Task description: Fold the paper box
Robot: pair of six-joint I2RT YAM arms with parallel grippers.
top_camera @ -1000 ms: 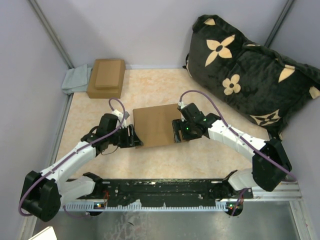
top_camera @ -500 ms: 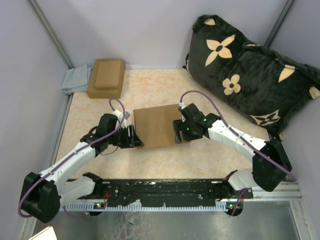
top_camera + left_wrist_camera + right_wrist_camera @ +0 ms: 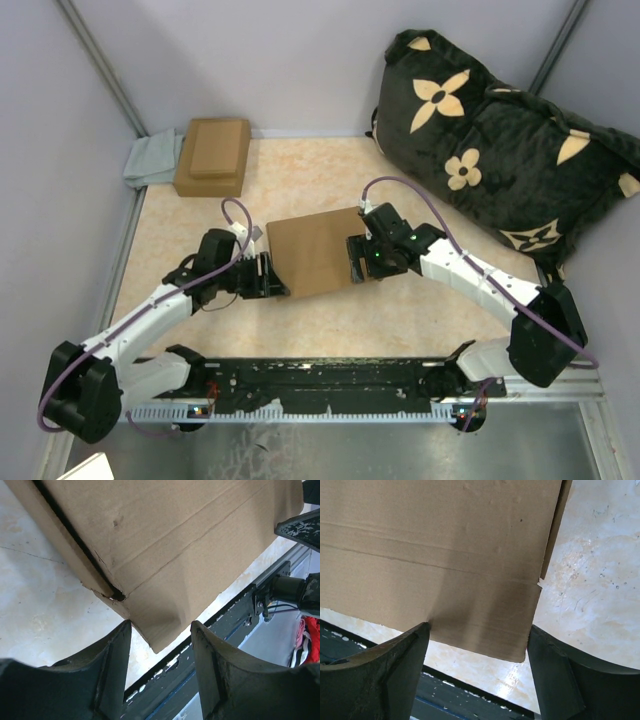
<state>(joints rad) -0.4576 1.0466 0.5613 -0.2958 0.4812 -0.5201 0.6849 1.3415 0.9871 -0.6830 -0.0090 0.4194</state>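
Beige marbled table (image 3: 300, 170) takes up most of the top view. A big dark pillow (image 3: 490, 150) with tan flower prints leans in the rear right corner. The paper box (image 3: 312, 252) lies flat at mid-table between the two arms. It looks near-square from above and slightly wider left to right, and it's skewed so its right end sits a bit farther back than the left. It's plain tan cardboard with no print. Creases run parallel across the top panel, and a dark slit runs along the left side where the upper layer sits over the lower one. The corner there is ragged. Nothing is on top, and I can't see the inside. A smaller brown box (image 3: 212, 155) with a stepped lid sits rear left, well apart, lid on and contents hidden. A grey cloth (image 3: 150, 160) lies just beside it against the wall. The left gripper (image 3: 160, 630) is at the paper box's near-left corner with its jaws partly apart. A hanging flap corner points down between them, and I can't see a pinch. The right gripper (image 3: 477, 635) is at the right edge with its jaws wide. The near strip of cardboard lies across the gap, and neither finger is clamping it.
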